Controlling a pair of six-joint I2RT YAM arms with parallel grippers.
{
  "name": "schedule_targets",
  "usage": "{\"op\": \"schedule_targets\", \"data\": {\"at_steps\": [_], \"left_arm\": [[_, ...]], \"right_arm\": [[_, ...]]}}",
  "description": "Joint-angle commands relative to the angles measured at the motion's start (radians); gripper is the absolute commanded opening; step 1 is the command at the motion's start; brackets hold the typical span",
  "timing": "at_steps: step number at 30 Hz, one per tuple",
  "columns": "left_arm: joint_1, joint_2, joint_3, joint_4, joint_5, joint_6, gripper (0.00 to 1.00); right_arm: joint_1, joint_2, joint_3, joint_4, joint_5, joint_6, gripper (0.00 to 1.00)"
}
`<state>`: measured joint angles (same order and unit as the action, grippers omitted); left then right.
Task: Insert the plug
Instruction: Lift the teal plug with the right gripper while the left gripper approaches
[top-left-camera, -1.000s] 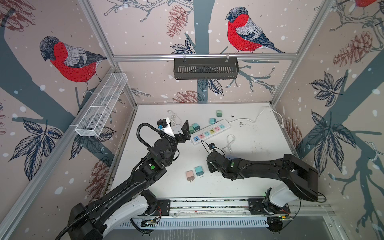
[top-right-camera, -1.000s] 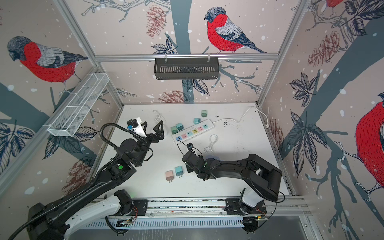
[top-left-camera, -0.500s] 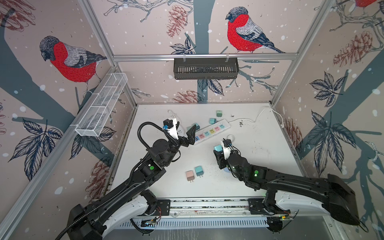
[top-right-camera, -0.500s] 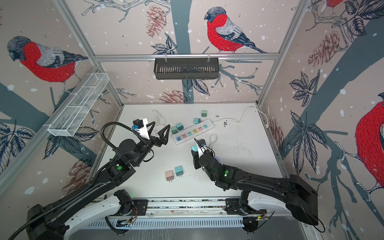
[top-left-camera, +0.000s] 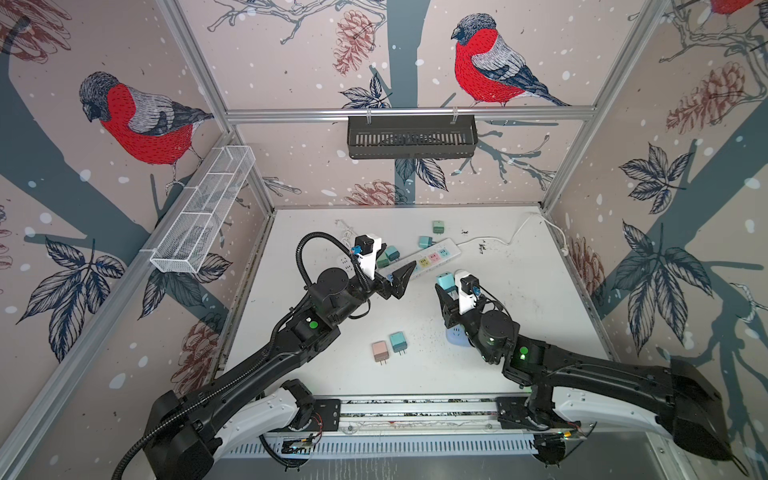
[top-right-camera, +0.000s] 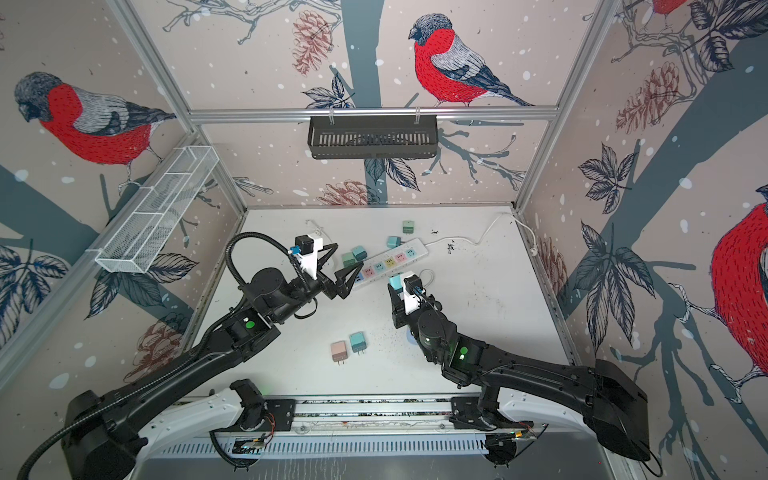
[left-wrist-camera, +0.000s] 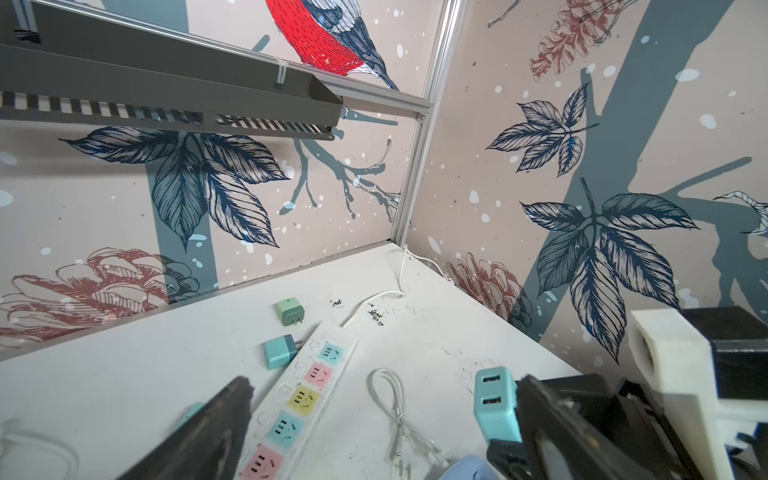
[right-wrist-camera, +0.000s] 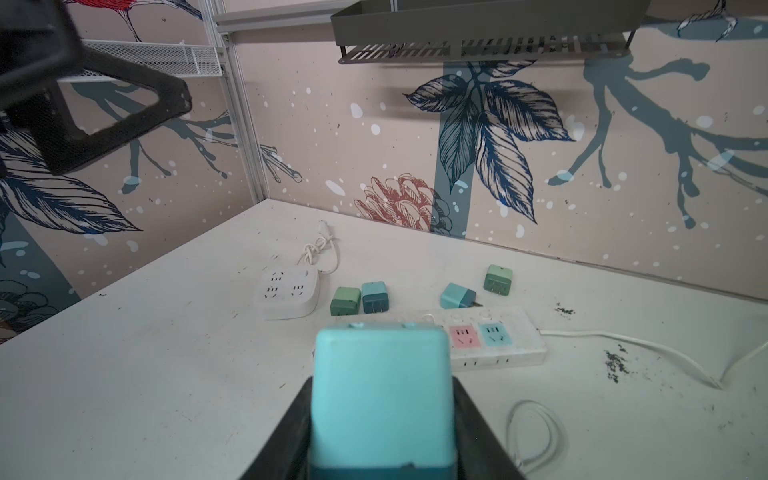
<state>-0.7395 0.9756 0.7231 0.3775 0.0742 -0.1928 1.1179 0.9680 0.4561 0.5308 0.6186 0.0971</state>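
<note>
Your right gripper (top-left-camera: 445, 291) is closed on the turquoise plug (top-left-camera: 444, 281), with one jaw pressed to each side of its body, as the right wrist view shows plainly. You hold the plug up off the desk (top-left-camera: 519, 299). It is near the long side of the power strip (top-left-camera: 432, 259) that faces the robot, apart from it and not seated in any socket. In the left wrist view its two USB ports face that camera. A coiled white cable (left-wrist-camera: 392, 409) lies on the desk near the strip. Your left gripper (top-right-camera: 338, 266) stands wide open with empty jaws, hovering over the left end of the strip. A pink plug (top-left-camera: 380, 351) and a teal plug (top-left-camera: 398, 341) lie side by side on the desk nearer the robot's base
</note>
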Motion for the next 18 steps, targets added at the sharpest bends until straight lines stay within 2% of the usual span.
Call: {"op": "schedule_targets", "data": {"at_steps": [1,7,12,18], "left_arm": [[-0.006,0.004,0.015,0.023,0.057,0.026,0.98],[-0.061,0.016,0.048,-0.019,0.053,0.075,0.98],[-0.128,0.021,0.062,-0.034,0.034,0.145,0.98],[-0.138,0.020,0.062,-0.034,0.068,0.150,0.95]], "right_arm": [[-0.011,-0.005,0.003,0.095,-0.011,-0.106,0.03],[-0.023,-0.040,-0.015,0.136,-0.144,-0.233,0.03],[-0.033,-0.096,-0.052,0.154,-0.159,-0.291,0.02],[-0.037,-0.206,-0.179,0.271,-0.239,-0.419,0.02]]}}
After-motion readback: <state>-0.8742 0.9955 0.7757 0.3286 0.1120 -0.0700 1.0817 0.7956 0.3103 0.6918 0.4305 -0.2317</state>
